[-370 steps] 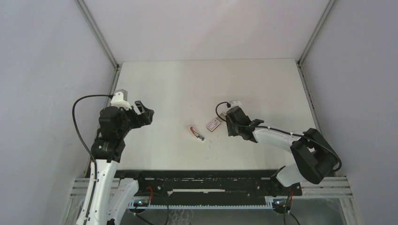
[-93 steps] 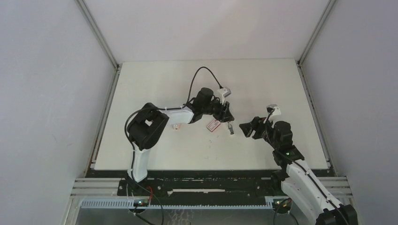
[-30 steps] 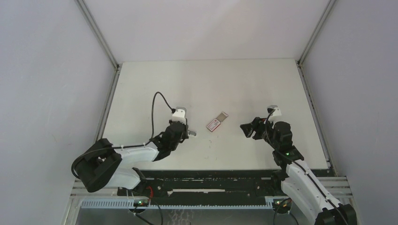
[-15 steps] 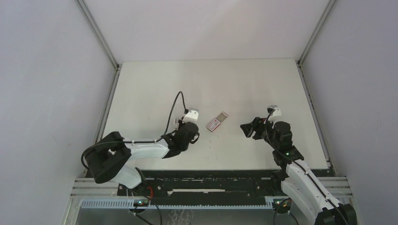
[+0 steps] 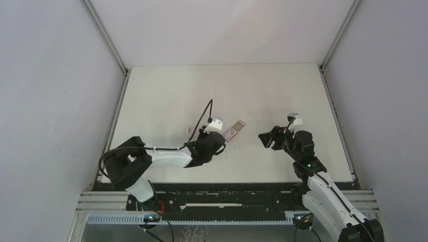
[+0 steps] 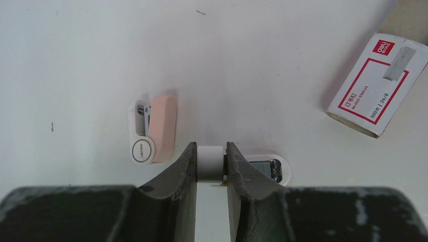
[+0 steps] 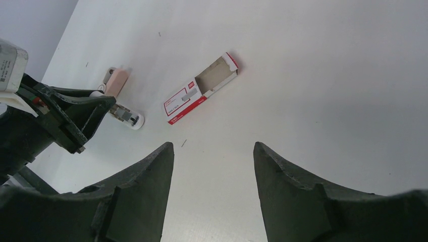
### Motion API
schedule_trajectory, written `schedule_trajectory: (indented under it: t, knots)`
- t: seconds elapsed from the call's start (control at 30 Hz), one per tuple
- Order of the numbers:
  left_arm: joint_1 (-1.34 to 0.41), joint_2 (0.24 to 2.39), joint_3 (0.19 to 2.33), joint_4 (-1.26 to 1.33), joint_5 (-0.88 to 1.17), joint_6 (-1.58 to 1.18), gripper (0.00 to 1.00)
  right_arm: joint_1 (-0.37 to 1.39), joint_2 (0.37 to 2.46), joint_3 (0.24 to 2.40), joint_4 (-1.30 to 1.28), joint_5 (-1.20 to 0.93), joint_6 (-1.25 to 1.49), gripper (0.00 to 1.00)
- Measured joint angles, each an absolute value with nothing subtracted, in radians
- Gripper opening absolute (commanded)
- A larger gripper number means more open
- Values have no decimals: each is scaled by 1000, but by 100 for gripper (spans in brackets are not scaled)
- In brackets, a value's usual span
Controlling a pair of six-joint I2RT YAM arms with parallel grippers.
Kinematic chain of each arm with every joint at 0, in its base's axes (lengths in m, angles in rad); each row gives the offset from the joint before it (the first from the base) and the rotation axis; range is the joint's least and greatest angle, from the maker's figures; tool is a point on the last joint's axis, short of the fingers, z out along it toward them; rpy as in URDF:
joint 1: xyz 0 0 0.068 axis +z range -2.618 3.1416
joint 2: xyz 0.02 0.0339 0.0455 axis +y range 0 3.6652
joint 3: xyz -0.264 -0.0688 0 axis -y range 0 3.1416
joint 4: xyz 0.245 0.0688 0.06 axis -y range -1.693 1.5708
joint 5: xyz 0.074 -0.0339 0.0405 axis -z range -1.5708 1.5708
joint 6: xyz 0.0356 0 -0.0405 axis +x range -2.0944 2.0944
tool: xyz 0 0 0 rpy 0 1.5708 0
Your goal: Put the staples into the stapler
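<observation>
White tabletop (image 5: 166, 96), grey walls (image 5: 50, 101); flat red-and-white cardboard staples box (image 6: 376, 83), tray slid out. Our left gripper (image 6: 210, 166) pinches a white plastic stapler piece (image 6: 209, 157), right gripper (image 7: 213, 146) is spread.

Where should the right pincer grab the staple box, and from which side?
Probably grip the staple box by its labelled sleeve, across the long edges, from straight above: it lies flat, and its tray is slid out at the far end, open and thin-walled.

The matte white worktop (image 5: 282, 85) carries a few tiny dark specks (image 6: 201, 12). Grey walls (image 5: 45, 101) rise along its left, far and right edges. Metal struts (image 5: 103, 35) climb from both far corners.
</observation>
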State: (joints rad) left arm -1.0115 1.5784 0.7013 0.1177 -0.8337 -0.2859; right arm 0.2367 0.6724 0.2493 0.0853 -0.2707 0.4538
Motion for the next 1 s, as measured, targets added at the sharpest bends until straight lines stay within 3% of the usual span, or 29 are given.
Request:
schedule_trajectory:
  t: [0.3, 0.83, 1.0]
  knots:
    - [-1042, 1657, 771, 45, -887, -287, 27, 237, 677, 249, 86, -270, 453, 59]
    - [-1091, 1647, 840, -91, -813, -304, 76, 237, 677, 249, 85, -267, 453, 59]
    - [-1091, 1527, 840, -119, -713, -303, 86, 237, 677, 249, 85, -267, 453, 59]
